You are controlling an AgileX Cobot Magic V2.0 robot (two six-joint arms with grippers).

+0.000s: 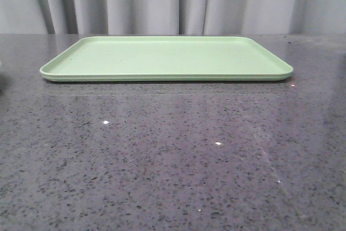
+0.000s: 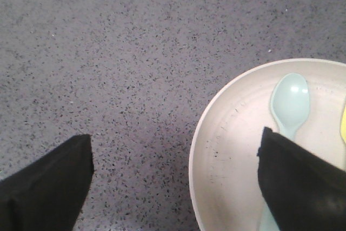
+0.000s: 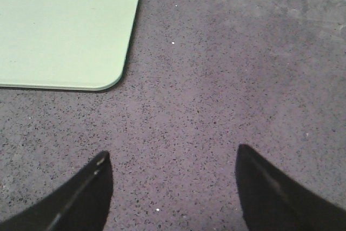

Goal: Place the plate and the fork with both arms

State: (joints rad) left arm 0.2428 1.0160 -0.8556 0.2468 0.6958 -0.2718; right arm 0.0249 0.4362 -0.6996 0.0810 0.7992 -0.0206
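The plate (image 2: 232, 150), cream-pink inside, shows only in the left wrist view, lying on the grey table. A light blue spoon (image 2: 290, 104) lies in it, and a sliver of the yellow fork (image 2: 343, 125) shows at the picture's edge. My left gripper (image 2: 175, 150) is open, one finger over the plate's inside, the other over bare table, with the rim between them. My right gripper (image 3: 172, 160) is open and empty over bare table, beside the tray's corner. Neither gripper shows in the front view.
A large flat light-green tray (image 1: 162, 58) lies at the back middle of the speckled grey table; its corner shows in the right wrist view (image 3: 65, 36). Grey curtains hang behind the table.
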